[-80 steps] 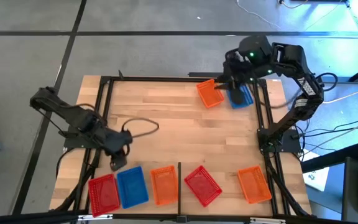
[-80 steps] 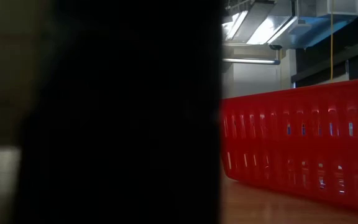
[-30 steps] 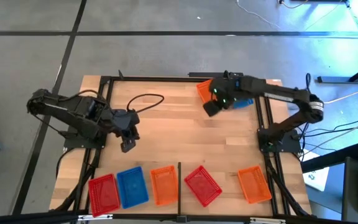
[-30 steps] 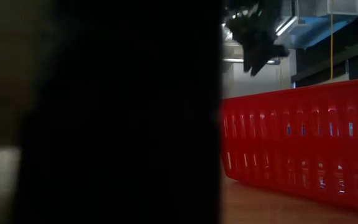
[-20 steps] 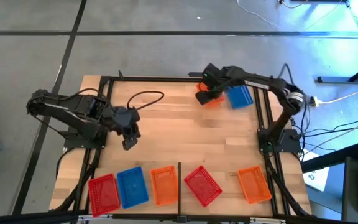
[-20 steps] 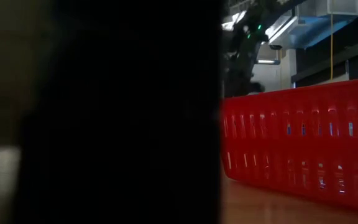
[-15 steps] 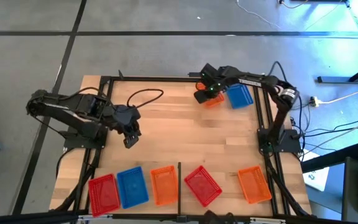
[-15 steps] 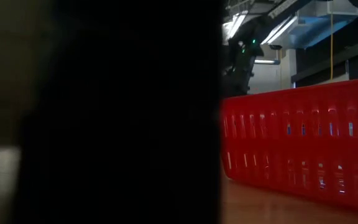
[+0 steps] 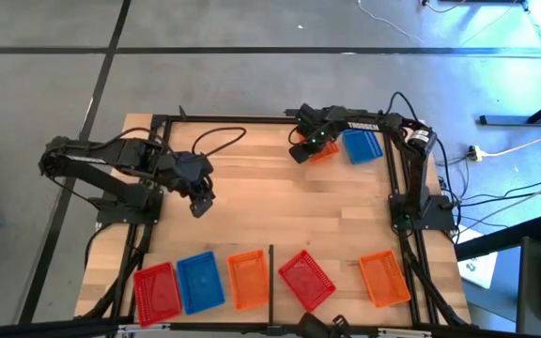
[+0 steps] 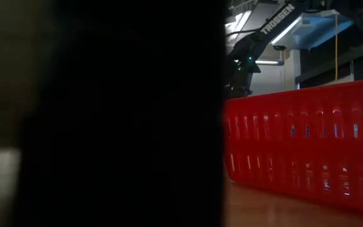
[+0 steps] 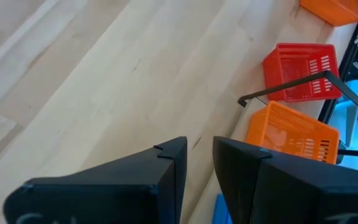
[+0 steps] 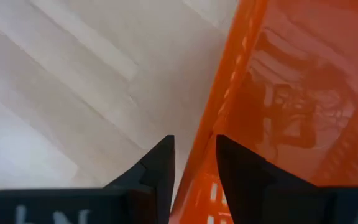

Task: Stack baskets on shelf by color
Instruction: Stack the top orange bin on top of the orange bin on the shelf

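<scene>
- The big wooden table (image 9: 280, 211) has baskets in two places: five sit in a row along the near edge and two sit at the far edge.
- In the near row there is a red basket (image 9: 156, 289), then a blue basket (image 9: 199, 281) touching it, then an orange basket (image 9: 247, 279). A thin black bar (image 9: 270, 265) comes next, then a tilted red basket (image 9: 306, 279), and last an orange one (image 9: 383, 278) well apart from the rest.
- At the far edge, the far blue basket (image 9: 363, 145) lies just beside the far orange basket (image 9: 319, 147).
- The right gripper (image 9: 301, 150) is down at the far orange basket. In the right wrist view its fingers (image 12: 160, 163) have a narrow gap, with the basket's thin side wall (image 12: 229, 93) running into that gap. I think it is about to pinch the wall.
- The left gripper (image 9: 198, 203) hangs over bare wood at the left middle of the table. Its fingers (image 11: 173, 163) are only a little apart and hold nothing.
- The baskets look light, thin and full of holes. The plastic looks smooth, so it may slip or bend.
- The best place to hold one is the top rim of a side wall, with a soft squeeze.
</scene>
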`<act>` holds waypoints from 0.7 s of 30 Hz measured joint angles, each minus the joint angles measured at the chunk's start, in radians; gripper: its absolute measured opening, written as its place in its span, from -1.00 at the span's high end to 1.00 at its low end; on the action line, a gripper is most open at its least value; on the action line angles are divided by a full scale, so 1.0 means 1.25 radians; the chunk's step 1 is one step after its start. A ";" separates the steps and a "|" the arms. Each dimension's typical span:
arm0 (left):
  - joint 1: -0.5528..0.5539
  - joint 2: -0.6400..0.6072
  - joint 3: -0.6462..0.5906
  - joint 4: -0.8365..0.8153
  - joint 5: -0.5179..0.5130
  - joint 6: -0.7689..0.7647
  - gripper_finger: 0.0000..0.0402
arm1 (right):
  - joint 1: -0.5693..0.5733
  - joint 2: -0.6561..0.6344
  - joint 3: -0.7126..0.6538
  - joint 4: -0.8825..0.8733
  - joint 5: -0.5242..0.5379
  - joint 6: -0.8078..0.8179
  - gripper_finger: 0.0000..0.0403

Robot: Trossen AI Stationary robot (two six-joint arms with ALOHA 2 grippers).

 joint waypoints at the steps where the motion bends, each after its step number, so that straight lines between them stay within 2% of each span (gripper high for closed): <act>1: 0.001 0.000 0.000 0.000 0.000 0.000 0.66 | 0.000 0.000 0.000 0.000 0.002 0.000 0.46; 7: 0.002 0.000 0.000 0.000 0.000 0.000 0.66 | 0.001 -0.001 0.002 -0.003 0.053 -0.022 0.93; 16: 0.002 0.000 0.000 -0.002 0.000 0.012 0.66 | 0.044 -0.073 0.092 -0.160 0.113 0.008 0.99; 21: 0.002 0.000 0.000 -0.006 -0.001 0.079 0.66 | 0.111 -0.149 0.185 -0.253 0.200 0.075 0.99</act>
